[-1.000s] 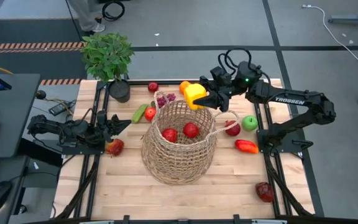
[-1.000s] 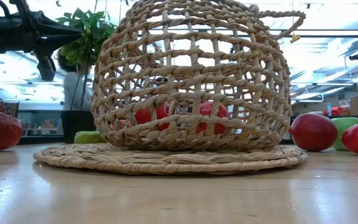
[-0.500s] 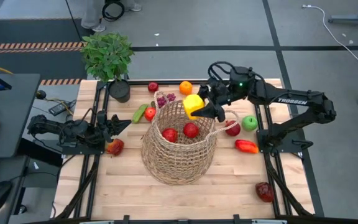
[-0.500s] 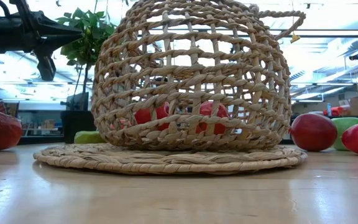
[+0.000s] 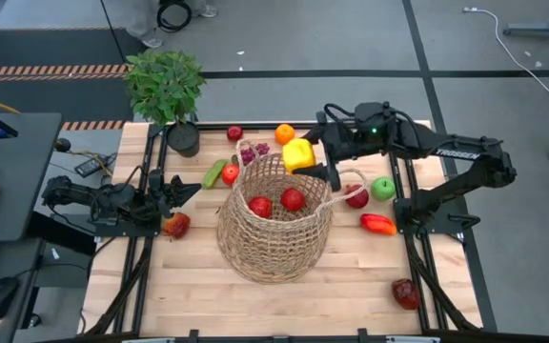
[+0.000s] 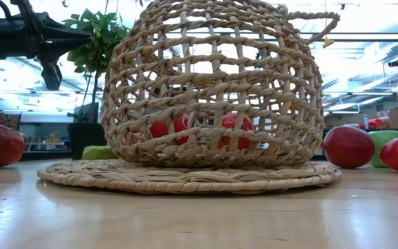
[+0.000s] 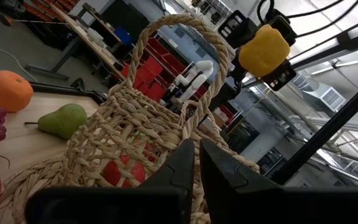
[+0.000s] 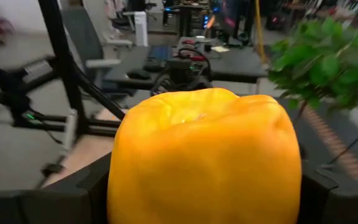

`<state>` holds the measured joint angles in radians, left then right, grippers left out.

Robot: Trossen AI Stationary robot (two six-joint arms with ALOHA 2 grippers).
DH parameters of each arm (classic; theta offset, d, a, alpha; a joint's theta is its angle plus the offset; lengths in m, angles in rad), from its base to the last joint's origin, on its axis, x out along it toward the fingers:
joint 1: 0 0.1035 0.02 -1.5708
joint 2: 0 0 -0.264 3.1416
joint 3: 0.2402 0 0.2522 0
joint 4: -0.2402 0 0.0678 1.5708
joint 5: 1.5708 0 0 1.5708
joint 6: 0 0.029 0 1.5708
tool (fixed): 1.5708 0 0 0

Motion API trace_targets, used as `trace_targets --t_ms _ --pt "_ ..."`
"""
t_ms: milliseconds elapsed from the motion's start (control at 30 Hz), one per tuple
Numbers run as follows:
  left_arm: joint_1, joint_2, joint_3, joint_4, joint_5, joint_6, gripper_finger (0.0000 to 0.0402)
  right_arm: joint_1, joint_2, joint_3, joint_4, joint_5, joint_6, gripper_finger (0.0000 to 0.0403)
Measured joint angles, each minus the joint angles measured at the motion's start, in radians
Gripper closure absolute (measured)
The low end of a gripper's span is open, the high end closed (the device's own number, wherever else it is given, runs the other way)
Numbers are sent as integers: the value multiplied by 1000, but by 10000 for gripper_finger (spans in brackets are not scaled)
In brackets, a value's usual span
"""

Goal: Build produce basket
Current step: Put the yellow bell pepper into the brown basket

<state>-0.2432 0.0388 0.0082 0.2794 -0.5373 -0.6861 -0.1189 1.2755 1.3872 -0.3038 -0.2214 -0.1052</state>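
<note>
Basket (image 5: 274,226): large open-weave wicker, upright near table centre, on a flat woven mat (image 6: 185,178); loop handle at each side.
Inside basket: two red apples (image 5: 276,203) on the bottom, showing through the weave in the low view.
Right gripper (image 5: 311,158): above the basket's far rim, fingers clamped on a yellow pepper (image 5: 298,153); pepper fills the right wrist view.
Left gripper (image 5: 181,191): just beside the basket's left side, fingers pressed together, nothing held.
Produce left of basket: red fruit (image 5: 175,225) near left gripper; green pear-like piece (image 5: 214,172), small red fruit (image 5: 230,173) and purple grapes (image 5: 251,152) just behind the rim.
Produce at far edge: orange (image 5: 284,133), small red fruit (image 5: 234,133).
Produce right of basket: red apple (image 5: 356,196), green apple (image 5: 382,188), red pepper (image 5: 378,224); dark red piece (image 5: 405,292) near the front corner, possibly another pepper.
Potted plant (image 5: 167,90): far left corner.
</note>
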Motion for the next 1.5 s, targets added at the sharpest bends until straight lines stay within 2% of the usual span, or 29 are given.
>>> trace_targets --t_ms 300,567,767,1133,1500 --pt "0 0 0 0 0 0 369 45 0 0 0 121 -189 94" --pt "0 0 0 0 0 0 369 89 55 1 3 251 -324 94" --pt "0 0 0 0 0 0 366 119 127 1 2 258 -387 94" --pt "0 0 0 0 0 0 368 123 275 0 2 258 -389 94" --pt "0 0 0 0 0 0 371 123 308 0 45 258 -388 93"
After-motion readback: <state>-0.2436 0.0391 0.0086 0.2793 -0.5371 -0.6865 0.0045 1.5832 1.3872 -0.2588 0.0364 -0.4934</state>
